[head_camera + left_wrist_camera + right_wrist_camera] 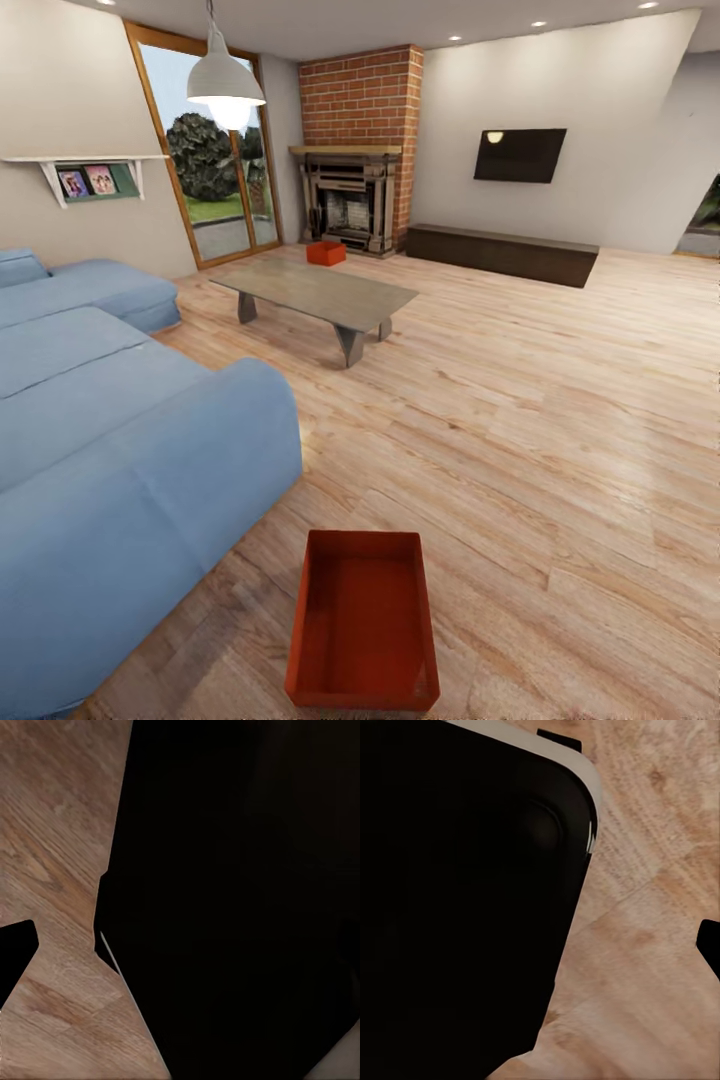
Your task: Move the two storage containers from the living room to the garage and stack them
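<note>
I am in the living room. One red-orange open-top storage container (362, 620) lies empty on the light wood planks close in front of me, just right of the blue sofa. A second storage container (326, 252) sits on the floor far off, in front of the brick fireplace and behind the low grey table. In the left wrist view and the right wrist view a large black body of the robot blocks most of the picture, with wood planks beside it. A small dark tip (15, 952) and another (711, 945) poke in at the edges; the fingers' state cannot be read.
The blue sofa (110, 450) fills the left side. The low grey table (315, 292) stands mid-room, with the brick fireplace (355, 190) behind it. A dark low cabinet (500, 254) runs under the wall TV (520, 155). Open wood floor (540, 420) spreads to the right.
</note>
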Robot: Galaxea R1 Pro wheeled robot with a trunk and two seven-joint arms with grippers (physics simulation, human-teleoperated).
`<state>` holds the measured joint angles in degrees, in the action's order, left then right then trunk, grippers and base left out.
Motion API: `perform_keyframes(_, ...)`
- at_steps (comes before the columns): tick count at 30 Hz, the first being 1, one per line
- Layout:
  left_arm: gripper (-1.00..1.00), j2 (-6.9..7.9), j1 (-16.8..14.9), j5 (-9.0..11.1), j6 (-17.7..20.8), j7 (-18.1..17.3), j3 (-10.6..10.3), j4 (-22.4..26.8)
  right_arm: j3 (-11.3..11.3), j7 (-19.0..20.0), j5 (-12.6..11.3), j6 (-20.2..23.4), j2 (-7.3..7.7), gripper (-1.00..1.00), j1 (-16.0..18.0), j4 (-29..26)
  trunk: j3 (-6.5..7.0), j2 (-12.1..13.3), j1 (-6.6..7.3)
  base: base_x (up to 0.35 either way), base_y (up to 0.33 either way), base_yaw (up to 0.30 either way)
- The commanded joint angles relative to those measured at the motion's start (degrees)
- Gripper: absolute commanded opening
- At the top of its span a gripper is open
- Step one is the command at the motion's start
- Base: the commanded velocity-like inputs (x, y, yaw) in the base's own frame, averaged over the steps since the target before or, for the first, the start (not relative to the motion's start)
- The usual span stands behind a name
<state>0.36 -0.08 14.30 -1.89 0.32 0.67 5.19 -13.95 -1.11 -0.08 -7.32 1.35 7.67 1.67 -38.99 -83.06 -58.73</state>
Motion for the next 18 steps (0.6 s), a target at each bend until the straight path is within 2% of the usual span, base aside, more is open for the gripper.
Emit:
perform_keyframes(1,1.0,0.0,-0.01,0.2,-0.13,0.03,0.04,0.0,-0.29,-0.12,-0.01,-0.32,-0.02,1.0,0.07,0.18,-0.13,-0.02,0.0,0.0,0.0,-0.077)
perform_keyframes(18,1.0,-0.02,-0.01,0.2,-0.13,0.02,0.03,-0.19,-0.29,-0.12,-0.01,-0.32,-0.03,1.0,0.07,0.18,-1.68,-0.02,0.0,0.0,0.0,-0.103)
